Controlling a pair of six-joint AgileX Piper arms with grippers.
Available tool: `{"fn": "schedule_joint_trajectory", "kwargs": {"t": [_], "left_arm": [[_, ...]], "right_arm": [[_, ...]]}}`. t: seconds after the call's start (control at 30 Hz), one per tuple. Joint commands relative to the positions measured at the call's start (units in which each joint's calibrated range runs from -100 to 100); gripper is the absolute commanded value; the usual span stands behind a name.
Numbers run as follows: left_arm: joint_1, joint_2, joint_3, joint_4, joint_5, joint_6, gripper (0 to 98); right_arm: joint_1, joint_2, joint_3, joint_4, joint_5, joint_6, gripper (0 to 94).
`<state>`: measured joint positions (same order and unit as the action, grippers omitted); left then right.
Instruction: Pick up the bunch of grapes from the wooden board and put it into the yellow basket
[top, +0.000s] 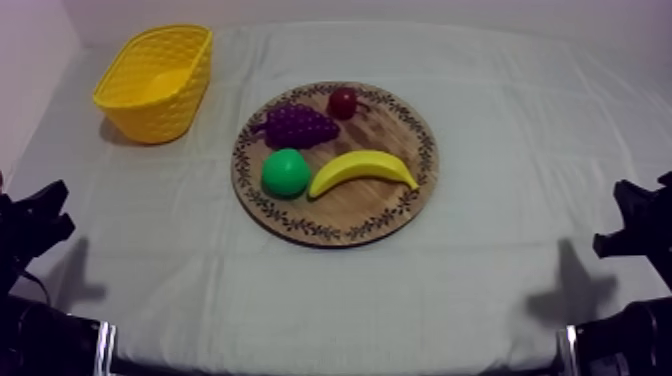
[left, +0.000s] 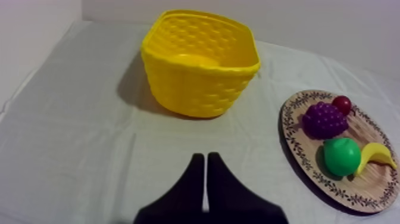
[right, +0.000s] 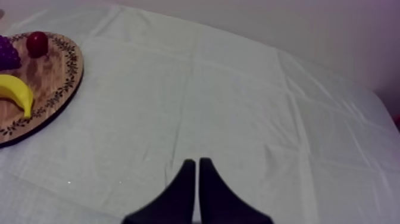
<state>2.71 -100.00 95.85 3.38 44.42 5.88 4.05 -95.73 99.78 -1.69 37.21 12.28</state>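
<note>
Inventory, top view: one round wooden board (top: 372, 216), one yellow basket (top: 160, 115), four toy fruits, all on one table cloth (top: 500, 260).

1. Board. It lay flat near the middle of the table. All four fruits rested on it.
2. Task item. One bunch of grapes (top: 297, 125) lay on the board at its 11 o'clock, not in the basket.
3. Other fruit. One small red fruit (top: 343, 102) sat at the board's 12 o'clock, just beside the grapes. One green pear (top: 286, 172) sat at 9 o'clock. One banana (top: 362, 170) lay from the middle toward 4 o'clock, close to the pear.
4. Basket. It stood upright at 10 o'clock from the board, well apart from it, with nothing visible inside.
5. My left gripper (left: 205, 158). Its two fingers lay together as a narrow wedge, clamped on nothing, above bare cloth. The basket was at its 12 o'clock and the board at its 2 o'clock.
6. My right gripper (right: 194, 162). Its two fingers were likewise together and held nothing, above bare cloth. The board's edge lay at its 10 o'clock.
</note>
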Motion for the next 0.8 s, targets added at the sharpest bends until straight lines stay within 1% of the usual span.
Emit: {"fn": "schedule_joint_trajectory", "kwargs": {"t": [0.0,0.53,0.67,0.77], "left_arm": [[0.01,0.00,0.02,0.01,0.05,0.01,0.0],[-0.02,0.00,0.02,0.01,0.05,0.07,0.0],[0.01,0.53,-0.11,0.18,0.60,-0.33,0.0],[1.02,3.61,0.75,1.29,-3.22,-0.22,1.3]], "right_arm": [[0.01,-0.02,-0.01,0.01,-0.03,0.00,0.5],[0.01,-0.02,-0.01,0.01,-0.03,0.00,0.5],[0.01,-0.02,-0.01,0.01,-0.03,0.00,0.5],[0.01,-0.02,-0.01,0.01,-0.03,0.00,0.5]]}}
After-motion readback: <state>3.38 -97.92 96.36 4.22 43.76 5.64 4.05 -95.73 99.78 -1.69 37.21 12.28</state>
